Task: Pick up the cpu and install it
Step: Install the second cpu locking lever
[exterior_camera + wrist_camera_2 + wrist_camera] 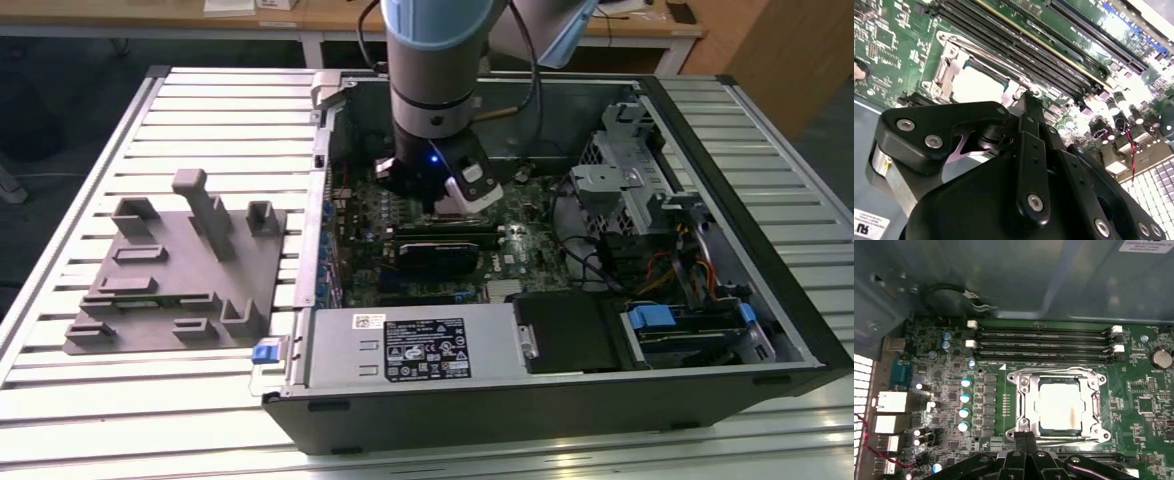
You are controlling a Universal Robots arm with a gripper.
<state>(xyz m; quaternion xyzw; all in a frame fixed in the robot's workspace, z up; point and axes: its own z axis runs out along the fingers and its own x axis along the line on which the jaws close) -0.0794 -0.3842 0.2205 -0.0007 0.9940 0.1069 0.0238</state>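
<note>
The task appears to be at its install end: the small flat square cpu with a pale silvery top (pixel 1059 404) lies inside the square metal-framed socket (pixel 1024 390) on the green motherboard (pixel 1139 400), not in the fingers. The black gripper (pixel 1024 435) hangs low over the board just beside the socket's edge, its 2 fingers (pixel 1019 439) pressed together with nothing between them. In the second wrist view the same closed fingertips (pixel 1026 97) stand near the chip (pixel 976 85). I cannot tell whether the chip is fully seated or the frame latched. By my judgement, any move from here calls for care, since the long black memory slots (pixel 1044 342) run close by. In the exterior view the arm reaches down into the open black computer case (pixel 534 420), well apart from the grey plastic fixture with upright posts (pixel 174 270) on the slatted metal table (pixel 80 400). A white label with black print sits on the silver power supply cover (pixel 427 350), and another on the case wall (pixel 1149 245).
</note>
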